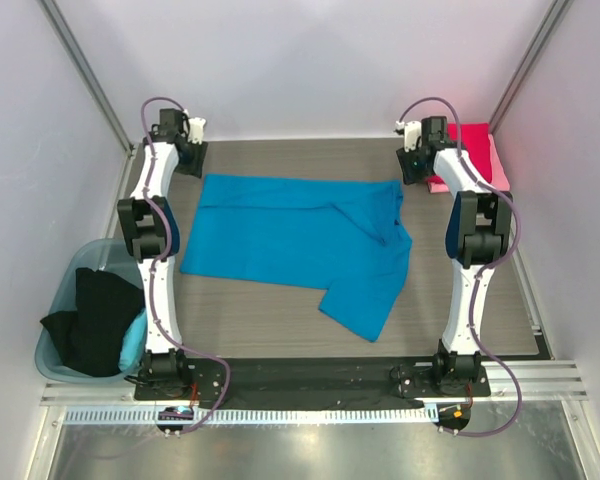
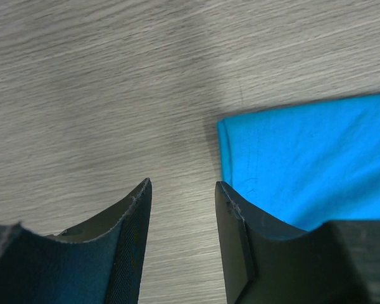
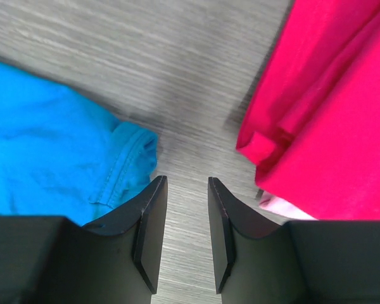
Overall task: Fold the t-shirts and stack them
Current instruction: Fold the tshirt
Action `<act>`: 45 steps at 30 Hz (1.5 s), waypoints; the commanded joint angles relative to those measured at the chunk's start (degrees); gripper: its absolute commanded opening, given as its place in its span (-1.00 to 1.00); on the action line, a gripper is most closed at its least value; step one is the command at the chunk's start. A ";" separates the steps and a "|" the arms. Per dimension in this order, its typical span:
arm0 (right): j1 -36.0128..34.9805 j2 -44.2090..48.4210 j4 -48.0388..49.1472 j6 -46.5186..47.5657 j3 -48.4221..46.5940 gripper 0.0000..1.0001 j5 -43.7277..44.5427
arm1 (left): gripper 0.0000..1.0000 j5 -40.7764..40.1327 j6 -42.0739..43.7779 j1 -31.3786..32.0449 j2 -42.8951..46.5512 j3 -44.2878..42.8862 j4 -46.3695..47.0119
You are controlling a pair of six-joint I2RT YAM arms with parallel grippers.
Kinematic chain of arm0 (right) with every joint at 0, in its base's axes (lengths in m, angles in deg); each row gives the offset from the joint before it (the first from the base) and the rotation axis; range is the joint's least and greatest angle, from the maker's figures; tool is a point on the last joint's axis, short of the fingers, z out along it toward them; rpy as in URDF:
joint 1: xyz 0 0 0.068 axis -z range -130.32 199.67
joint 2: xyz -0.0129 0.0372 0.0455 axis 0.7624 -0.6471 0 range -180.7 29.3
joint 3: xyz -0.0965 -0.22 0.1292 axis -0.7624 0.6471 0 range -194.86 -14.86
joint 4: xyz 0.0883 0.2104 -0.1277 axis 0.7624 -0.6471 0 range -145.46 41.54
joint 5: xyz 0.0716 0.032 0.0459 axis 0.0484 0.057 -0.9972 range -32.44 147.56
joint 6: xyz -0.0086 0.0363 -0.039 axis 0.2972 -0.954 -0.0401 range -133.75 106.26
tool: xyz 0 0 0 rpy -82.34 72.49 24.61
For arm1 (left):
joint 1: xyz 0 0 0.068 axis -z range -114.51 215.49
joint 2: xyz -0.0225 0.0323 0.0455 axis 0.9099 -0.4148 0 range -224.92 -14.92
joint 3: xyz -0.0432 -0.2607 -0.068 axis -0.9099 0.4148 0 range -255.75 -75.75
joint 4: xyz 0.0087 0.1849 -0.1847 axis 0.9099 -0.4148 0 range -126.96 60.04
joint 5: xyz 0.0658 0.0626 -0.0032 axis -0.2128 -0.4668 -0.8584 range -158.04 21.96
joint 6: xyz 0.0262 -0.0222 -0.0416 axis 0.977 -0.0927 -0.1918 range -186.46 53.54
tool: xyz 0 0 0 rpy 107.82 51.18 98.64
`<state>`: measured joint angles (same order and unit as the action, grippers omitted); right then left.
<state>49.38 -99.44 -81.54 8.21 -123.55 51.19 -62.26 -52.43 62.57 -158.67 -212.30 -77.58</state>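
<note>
Only the top view shows the whole blue t-shirt (image 1: 290,235), spread mid-table. My left gripper (image 2: 180,183) hangs parted and empty beside its corner. My right gripper (image 3: 187,180) is also parted, over bare table between it and the crimson t-shirt (image 3: 329,107).

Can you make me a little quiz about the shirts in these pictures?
1. True or false: the blue t-shirt lies on the table.
2. Which colour is the t-shirt lying on top at the far right? A crimson, B green, C yellow.
3. Fill in: the black shirt lies in the teal ____.
Key: 1 true; 2 A, the crimson t-shirt; 3 tub.
</note>
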 commanded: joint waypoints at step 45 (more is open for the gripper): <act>-5.77 -4.41 -2.16 2.83 -7.60 -0.49 9.01 | -0.58 3.80 -2.86 4.76 -3.12 -0.29 -0.99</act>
<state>43.33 -104.14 -83.90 10.46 -130.10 58.73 -57.78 -55.56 67.56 -161.99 -212.74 -78.14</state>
